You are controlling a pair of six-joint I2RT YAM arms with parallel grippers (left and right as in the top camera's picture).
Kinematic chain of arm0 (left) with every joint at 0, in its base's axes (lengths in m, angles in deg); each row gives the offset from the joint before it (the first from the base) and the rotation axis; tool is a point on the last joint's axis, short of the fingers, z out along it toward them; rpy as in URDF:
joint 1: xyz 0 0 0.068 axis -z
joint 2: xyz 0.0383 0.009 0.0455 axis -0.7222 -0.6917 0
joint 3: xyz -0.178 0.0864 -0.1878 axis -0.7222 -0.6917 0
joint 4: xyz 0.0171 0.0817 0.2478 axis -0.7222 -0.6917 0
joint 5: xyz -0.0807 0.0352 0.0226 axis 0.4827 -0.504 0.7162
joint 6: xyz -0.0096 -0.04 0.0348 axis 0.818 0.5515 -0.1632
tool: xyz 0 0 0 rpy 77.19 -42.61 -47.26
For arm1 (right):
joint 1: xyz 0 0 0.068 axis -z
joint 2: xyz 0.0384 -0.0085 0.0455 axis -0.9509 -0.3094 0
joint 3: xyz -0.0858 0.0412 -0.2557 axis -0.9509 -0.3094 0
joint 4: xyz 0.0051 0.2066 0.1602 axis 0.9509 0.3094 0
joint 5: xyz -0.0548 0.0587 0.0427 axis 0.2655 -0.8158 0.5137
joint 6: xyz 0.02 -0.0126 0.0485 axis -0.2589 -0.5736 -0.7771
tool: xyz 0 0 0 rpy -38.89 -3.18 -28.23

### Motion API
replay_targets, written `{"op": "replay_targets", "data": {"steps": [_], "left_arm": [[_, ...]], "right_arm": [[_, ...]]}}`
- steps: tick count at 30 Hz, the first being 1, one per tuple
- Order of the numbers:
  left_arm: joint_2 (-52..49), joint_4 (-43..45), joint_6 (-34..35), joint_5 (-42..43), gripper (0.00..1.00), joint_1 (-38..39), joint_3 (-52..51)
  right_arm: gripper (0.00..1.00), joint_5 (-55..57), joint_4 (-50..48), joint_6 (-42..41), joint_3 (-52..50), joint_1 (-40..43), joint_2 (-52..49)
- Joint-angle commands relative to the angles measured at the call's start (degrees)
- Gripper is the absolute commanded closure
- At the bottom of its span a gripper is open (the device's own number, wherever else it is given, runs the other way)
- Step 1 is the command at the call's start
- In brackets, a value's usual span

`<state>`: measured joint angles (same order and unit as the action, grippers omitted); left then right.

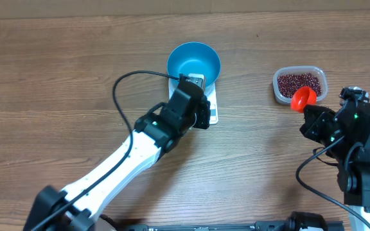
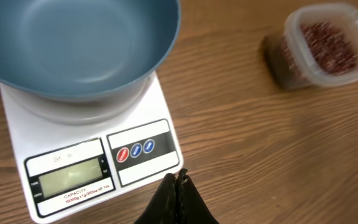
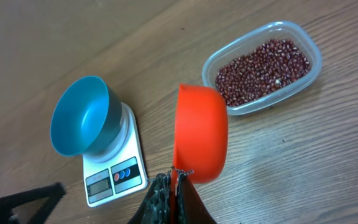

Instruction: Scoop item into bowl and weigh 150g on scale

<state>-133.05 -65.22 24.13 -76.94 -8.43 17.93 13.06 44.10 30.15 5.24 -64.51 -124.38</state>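
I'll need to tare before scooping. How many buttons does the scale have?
3. In the left wrist view they form a row on the scale, right of the display: red button, middle blue button, right blue button. Others could hide on unseen sides.

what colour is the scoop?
The scoop is orange-red, clearest in the right wrist view.

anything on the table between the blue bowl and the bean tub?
Nothing: bare table between bowl and tub, shown in the overhead view. The orange scoop hangs at the tub's near edge, outside that gap.
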Motion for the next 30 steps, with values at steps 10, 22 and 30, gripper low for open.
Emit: {"op": "replay_targets", "data": {"steps": [10,22,30], "left_arm": [[-13.1,2.8,-1.9,-8.3,0.96,0.1,0.3],[-17.7,5.8,-1.9,-10.0,0.96,0.1,0.3],[-17.9,7.1,-1.9,-10.0,0.96,0.2,0.3]], "right_arm": [[0.96,0.4,0.0,-0.3,2.0,0.3,-2.1],[0.96,0.4,0.2,-0.4,2.0,0.3,-2.2],[0.96,0.4,0.2,-0.4,2.0,0.3,-2.2]]}}
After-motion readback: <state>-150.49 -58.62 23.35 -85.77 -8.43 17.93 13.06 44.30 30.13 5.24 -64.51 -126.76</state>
